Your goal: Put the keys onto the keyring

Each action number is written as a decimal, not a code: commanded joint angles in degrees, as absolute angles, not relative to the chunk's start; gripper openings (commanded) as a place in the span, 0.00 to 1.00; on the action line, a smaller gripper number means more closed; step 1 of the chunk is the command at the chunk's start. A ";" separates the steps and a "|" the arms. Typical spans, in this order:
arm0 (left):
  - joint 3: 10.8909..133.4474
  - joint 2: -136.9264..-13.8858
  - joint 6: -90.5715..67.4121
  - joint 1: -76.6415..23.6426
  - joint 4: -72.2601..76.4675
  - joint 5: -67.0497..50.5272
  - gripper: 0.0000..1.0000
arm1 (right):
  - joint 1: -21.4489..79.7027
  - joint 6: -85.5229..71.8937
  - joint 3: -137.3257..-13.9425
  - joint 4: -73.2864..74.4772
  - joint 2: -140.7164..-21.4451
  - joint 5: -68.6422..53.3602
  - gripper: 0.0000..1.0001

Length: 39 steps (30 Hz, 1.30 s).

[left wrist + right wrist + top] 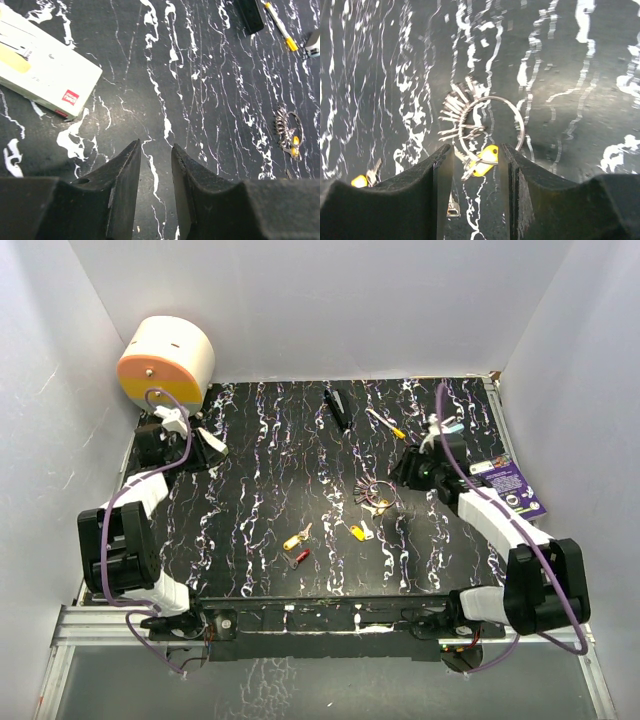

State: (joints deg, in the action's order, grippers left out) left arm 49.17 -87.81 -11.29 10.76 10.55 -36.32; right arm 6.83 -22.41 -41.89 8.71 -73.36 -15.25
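R gripper (476, 150) spread, jaws in the air to the right of yellow key (487, 159) at near rim of keyring (467, 131), mid-surface (250, 490); no contact visible, can't tell if key is threaded. L gripper (155, 145) slightly apart, empty, well away near white box (45, 75).

Risks: closing may catch ring wire w/ key; thin key may skid; unheld ring may slide.

Top view alone shows red key (301, 556); R wrist alone shows key-ring overlap.
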 commanded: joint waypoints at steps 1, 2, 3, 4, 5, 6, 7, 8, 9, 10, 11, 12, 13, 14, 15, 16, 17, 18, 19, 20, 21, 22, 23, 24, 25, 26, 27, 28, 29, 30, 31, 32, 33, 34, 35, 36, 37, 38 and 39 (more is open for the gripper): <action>47.78 -87.44 -11.18 11.07 13.51 -41.99 0.31 | 14.11 -11.53 -45.94 5.53 -76.32 -12.96 0.45; 47.50 -87.10 -10.74 11.01 13.61 -42.27 0.31 | 15.36 -10.12 -46.63 5.39 -77.60 -12.39 0.45; 47.11 -86.59 -10.29 10.97 13.70 -42.51 0.31 | 16.06 -8.80 -47.46 5.13 -78.88 -11.74 0.45; 46.73 -85.88 -9.67 10.53 13.80 -42.47 0.32 | 16.38 -8.00 -48.16 4.86 -80.17 -11.08 0.45; 46.31 -85.06 -8.49 9.93 13.61 -42.04 0.32 | 16.35 -7.39 -48.89 4.43 -81.29 -10.61 0.44; 46.01 -84.24 -7.01 8.61 13.04 -41.49 0.32 | 16.41 -6.81 -49.97 4.14 -82.58 -9.90 0.43; 46.30 -83.89 -5.63 7.26 12.03 -41.02 0.32 | 16.36 -6.50 -50.90 4.05 -83.76 -9.56 0.42; 46.84 -83.84 -4.18 5.79 10.48 -40.43 0.32 | 16.38 -6.24 -51.79 3.98 -84.89 -9.35 0.40; 47.42 -83.91 -2.46 3.82 9.00 -39.55 0.33 | 16.40 -6.09 -52.61 3.85 -86.01 -9.14 0.40; 47.92 -83.99 -0.65 1.55 7.51 -38.23 0.33 | 16.39 -5.99 -53.29 3.60 -86.93 -8.95 0.39; 48.21 -83.88 1.17 -0.50 6.37 -36.96 0.33 | 16.43 -5.90 -53.98 3.32 -87.89 -8.69 0.38; 48.39 -83.90 2.64 -2.60 5.63 -35.89 0.33 | 16.38 -5.86 -54.43 2.88 -88.63 -8.45 0.37; 48.39 -84.10 3.69 -4.39 5.33 -35.23 0.33 | 16.41 -5.76 -54.67 2.17 -89.43 -8.24 0.36; 48.38 -84.34 4.02 -5.82 5.40 -34.60 0.34 | 16.42 -5.72 -54.94 1.66 -90.25 -8.20 0.34; 48.18 -84.70 4.00 -7.08 5.71 -34.16 0.34 | 16.43 -5.64 -55.34 1.33 -91.05 -8.30 0.33; 48.03 -85.07 3.96 -8.06 6.15 -33.71 0.33 | 16.40 -5.63 -55.76 1.13 -91.97 -8.53 0.32; 47.99 -85.19 4.00 -9.13 6.22 -33.39 0.33 | 16.44 -5.67 -56.05 0.98 -92.81 -8.67 0.32; 47.81 -85.47 4.32 -10.19 6.32 -33.08 0.33 | 16.54 -5.69 -56.33 0.74 -93.53 -8.74 0.31; 47.56 -85.48 4.65 -11.19 6.37 -32.66 0.33 | 16.66 -5.79 -56.43 0.46 -94.21 -8.76 0.31; 47.33 -85.45 4.92 -12.12 6.52 -32.28 0.33 | 16.74 -5.88 -56.50 0.18 -95.02 -8.92 0.30; 46.97 -85.43 5.13 -12.92 6.69 -32.02 0.34 | 16.76 -5.96 -56.51 -0.02 -95.58 -9.11 0.30; 46.67 -85.63 5.29 -13.78 6.90 -31.85 0.33 | 16.84 -5.97 -56.51 -0.15 -96.09 -9.18 0.30; 46.25 -85.63 5.43 -14.57 7.20 -31.89 0.33 | 17.01 -5.91 -56.51 -0.17 -96.49 -9.02 0.30; 45.74 -85.74 5.39 -15.36 7.58 -31.90 0.33 | 17.17 -5.83 -56.61 -0.18 -96.84 -9.03 0.30; 45.07 -85.85 5.42 -16.10 7.95 -31.90 0.33 | 17.29 -5.68 -56.57 -0.32 -97.05 -9.04 0.30; 44.69 -86.05 5.27 -16.81 8.32 -31.93 0.33 | 17.45 -5.48 -56.58 -0.49 -97.25 -8.97 0.30; 44.47 -86.34 5.13 -17.48 8.61 -31.85 0.33 | 17.63 -5.41 -56.69 -0.67 -97.43 -8.89 0.30; 44.32 -86.59 4.99 -17.96 8.95 -31.90 0.33 | 17.85 -5.44 -56.73 -0.76 -97.59 -8.88 0.30; 44.26 -86.75 4.85 -18.46 9.23 -31.86 0.33 | 18.19 -5.38 -56.96 -0.79 -97.83 -8.46 0.29; 44.34 -86.84 4.86 -18.70 9.35 -31.76 0.33 | 18.46 -5.36 -57.22 -0.79 -98.01 -8.03 0.29; 44.42 -86.99 4.84 -18.84 9.40 -31.57 0.33 | 18.65 -5.28 -57.48 -0.79 -98.22 -7.65 0.29; 44.47 -87.03 4.83 -18.89 9.41 -31.43 0.33 | 18.81 -5.23 -57.77 -0.79 -98.44 -7.32 0.29; 44.61 -87.03 4.83 -18.96 9.41 -31.25 0.33 | 18.93 -5.11 -58.09 -0.83 -98.69 -7.17 0.29; 44.57 -87.16 4.77 -18.98 9.40 -31.23 0.33 | 19.03 -4.98 -58.50 -0.82 -99.03 -7.10 0.29; 44.40 -87.18 4.68 -18.98 9.53 -31.15 0.33 | 19.16 -4.82 -58.98 -0.75 -99.39 -6.95 0.28; 44.28 -87.19 4.40 -18.98 9.85 -31.19 0.33 | 19.36 -4.65 -59.50 -0.60 -99.63 -6.87 0.28; 44.03 -87.23 4.15 -19.03 10.11 -31.39 0.33 | 19.43 -4.49 -60.03 -0.35 -100.45 -6.71 0.28; 43.84 -87.32 3.96 -19.07 10.43 -31.50 0.33 | 19.64 -4.41 -60.44 -0.20 -101.52 -6.37 0.28; 43.59 -87.42 3.87 -19.07 10.60 -31.62 0.33 | 19.76 -4.28 -60.85 -0.18 -102.08 -5.99 0.28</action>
State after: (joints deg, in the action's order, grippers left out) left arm 44.12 -87.31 3.84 -18.96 8.64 -31.07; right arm 19.29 -5.91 -57.34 3.68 -99.83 -7.77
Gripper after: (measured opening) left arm 0.333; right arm 0.283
